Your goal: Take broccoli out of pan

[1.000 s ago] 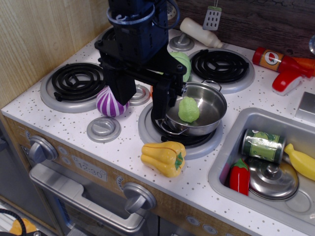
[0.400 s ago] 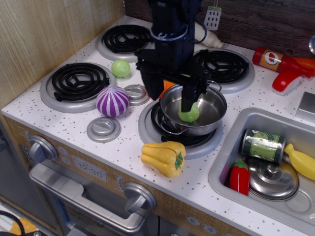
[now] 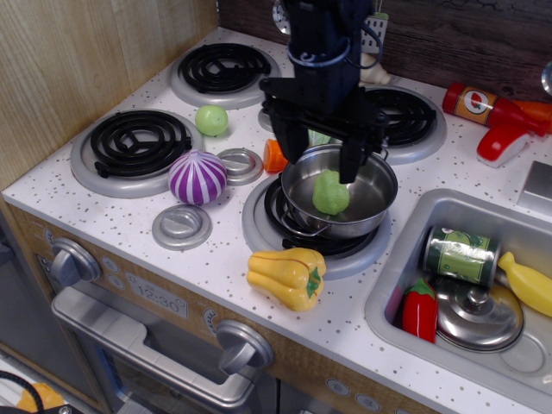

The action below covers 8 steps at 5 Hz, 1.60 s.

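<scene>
Toy stove top seen from above and in front. The pan (image 3: pixel 340 191) sits on the near right burner (image 3: pixel 285 228), and the broccoli (image 3: pixel 330 193) lies inside it, resting on the pan's floor. The gripper (image 3: pixel 325 155) hangs over the far rim of the pan with its jaws spread apart and holding nothing; one finger is left of the broccoli and the other just above it. A yellow pepper (image 3: pixel 288 277) lies near the front edge, a striped purple onion (image 3: pixel 197 177) to the left, and a small green ball (image 3: pixel 211 120) farther back. The sink (image 3: pixel 405 259) at right holds a can (image 3: pixel 461 256).
</scene>
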### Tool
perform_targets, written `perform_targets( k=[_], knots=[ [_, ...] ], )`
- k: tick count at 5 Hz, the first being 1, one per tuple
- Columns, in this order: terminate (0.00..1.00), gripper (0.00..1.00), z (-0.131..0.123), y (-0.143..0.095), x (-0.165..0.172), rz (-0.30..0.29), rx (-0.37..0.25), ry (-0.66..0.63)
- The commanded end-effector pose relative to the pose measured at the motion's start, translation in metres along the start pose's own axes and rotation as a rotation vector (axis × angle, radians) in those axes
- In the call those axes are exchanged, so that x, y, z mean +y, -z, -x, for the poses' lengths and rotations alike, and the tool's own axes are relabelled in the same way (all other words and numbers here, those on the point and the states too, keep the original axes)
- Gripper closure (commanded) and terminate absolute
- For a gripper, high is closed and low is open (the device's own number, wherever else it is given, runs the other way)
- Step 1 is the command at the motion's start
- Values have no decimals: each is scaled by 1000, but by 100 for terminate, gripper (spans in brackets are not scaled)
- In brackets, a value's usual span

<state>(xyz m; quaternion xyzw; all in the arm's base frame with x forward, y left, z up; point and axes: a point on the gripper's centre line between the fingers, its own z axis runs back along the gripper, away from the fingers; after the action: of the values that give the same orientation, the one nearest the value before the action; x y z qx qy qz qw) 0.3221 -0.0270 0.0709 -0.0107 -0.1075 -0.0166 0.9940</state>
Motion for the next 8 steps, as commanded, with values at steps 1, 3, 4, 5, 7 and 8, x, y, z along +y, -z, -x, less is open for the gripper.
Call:
perform_targets(
  k=[1, 3, 4, 5, 7, 8],
  knots=[
    [0, 0, -18, 11, 0, 13, -76, 13],
    [0, 0, -17, 35, 1, 10, -88, 11],
    [0, 0, -16, 46, 2, 18, -99, -5],
    [0, 100, -22, 37, -2, 14, -86, -17],
    [0, 100, -26, -23, 13, -24, 2, -18],
    [0, 100, -22, -44, 34, -48, 38, 11]
  ],
)
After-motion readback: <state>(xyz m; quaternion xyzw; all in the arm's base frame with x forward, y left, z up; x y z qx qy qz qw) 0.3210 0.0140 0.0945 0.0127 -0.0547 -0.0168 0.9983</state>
